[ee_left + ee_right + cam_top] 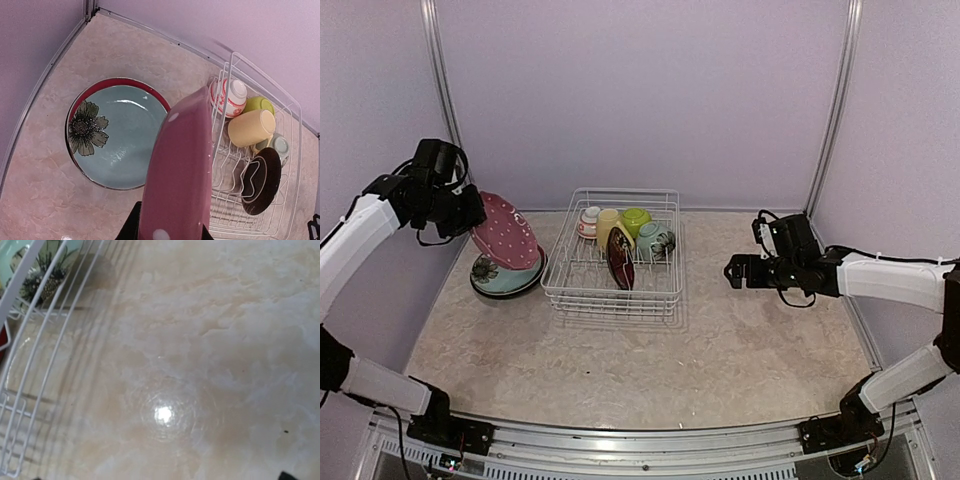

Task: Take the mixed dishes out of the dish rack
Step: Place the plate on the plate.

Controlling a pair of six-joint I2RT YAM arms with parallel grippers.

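My left gripper [468, 218] clamps the pink dotted plate [177, 170], tilted over the teal flower plate [117, 137] beside the dish rack [620, 297]. The plate hides my fingers. My right gripper [733, 272] hovers right of the rack, fingers parted.

The fingers [131, 228] grip a pink dotted plate [177, 170] edge-on between a teal flower plate [117, 135] and the rack [299, 140].

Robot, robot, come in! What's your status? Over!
Left gripper shut on pink dotted plate, over the teal flower plate. Right gripper right of dish rack, jaws open. Mug, bowls, dark plate in rack. Nothing in the way.
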